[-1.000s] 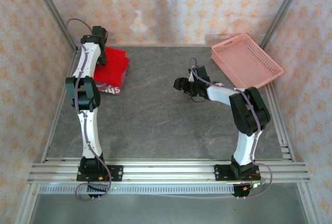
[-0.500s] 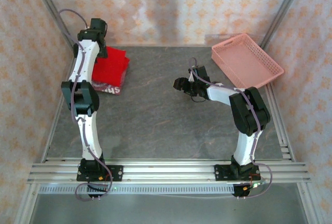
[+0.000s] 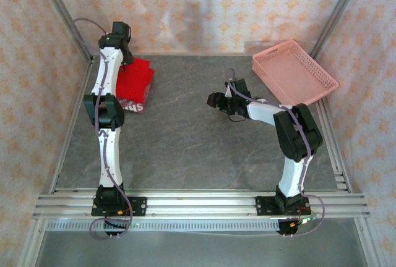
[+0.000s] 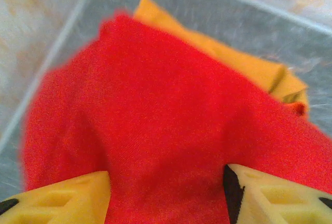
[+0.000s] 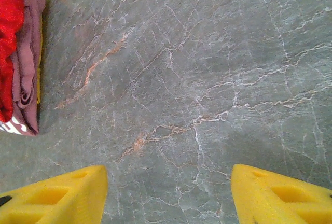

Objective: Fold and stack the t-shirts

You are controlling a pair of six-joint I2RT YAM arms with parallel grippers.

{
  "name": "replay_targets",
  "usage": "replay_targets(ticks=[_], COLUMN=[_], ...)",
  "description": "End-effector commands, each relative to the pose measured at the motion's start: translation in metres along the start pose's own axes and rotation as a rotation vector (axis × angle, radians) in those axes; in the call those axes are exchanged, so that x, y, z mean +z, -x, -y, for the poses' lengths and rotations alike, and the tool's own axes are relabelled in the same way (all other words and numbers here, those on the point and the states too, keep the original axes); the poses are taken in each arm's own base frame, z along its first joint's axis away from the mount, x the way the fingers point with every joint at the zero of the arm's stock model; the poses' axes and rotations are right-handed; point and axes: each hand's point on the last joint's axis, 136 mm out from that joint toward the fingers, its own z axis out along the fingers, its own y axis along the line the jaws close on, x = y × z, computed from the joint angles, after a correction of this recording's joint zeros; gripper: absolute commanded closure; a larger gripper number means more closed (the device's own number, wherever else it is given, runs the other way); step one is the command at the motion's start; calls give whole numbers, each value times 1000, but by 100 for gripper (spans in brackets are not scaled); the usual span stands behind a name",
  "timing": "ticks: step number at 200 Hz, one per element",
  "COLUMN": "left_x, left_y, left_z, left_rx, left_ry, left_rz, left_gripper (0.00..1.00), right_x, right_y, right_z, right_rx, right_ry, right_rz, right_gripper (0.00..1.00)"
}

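Folded plain bright red cloth t-shirt (image 3: 136, 76) tops the stack at far left of the grey stone-look worktop (image 3: 185, 143), over a maroon-pink lettered tee (image 3: 132, 104) and an orange tee (image 4: 244, 63) (edges peeking out). Left hand (image 4: 166, 195) over the red tee, fingers spread, gripping nothing. Right hand (image 5: 168, 193) over mid-worktop, spread, empty.

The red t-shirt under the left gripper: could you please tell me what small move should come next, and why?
Probably lift the left gripper clear and draw it back: its jaws stand apart over the red t-shirt, which already lies atop the orange t-shirt.
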Motion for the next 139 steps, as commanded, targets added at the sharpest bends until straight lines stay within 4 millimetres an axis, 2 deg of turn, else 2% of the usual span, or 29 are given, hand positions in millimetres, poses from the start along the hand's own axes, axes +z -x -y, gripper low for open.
replay_targets(ticks=[1,8,33,52,80,116,139], left_x=[32,41,61,73,72,87,81], left_y=[-28,-32,-44,-51,-54,-73,-67], left_z=[-19,-22,-15,-11,-5,2,0], left_rx=[-177,-202,-336,-419,-463,-533,-504], left_ry=[19,26,-72,-124,-178,-218,-217], left_rz=[-135,-153,-239,-298,-329,-420,-393], left_gripper=[40,39,38,32,28,25,25], right_x=[-2,-2,-4,-7,-11,-12,-15], right_y=[4,4,4,4,6,6,5], right_z=[1,1,2,2,4,4,5], right_rx=[-10,-9,-15,-17,-12,-11,-13], right_ry=[8,9,3,1,-3,4,-2], right_rz=[8,5,1,6,12,12,15], right_gripper=[36,36,36,36,36,36,36])
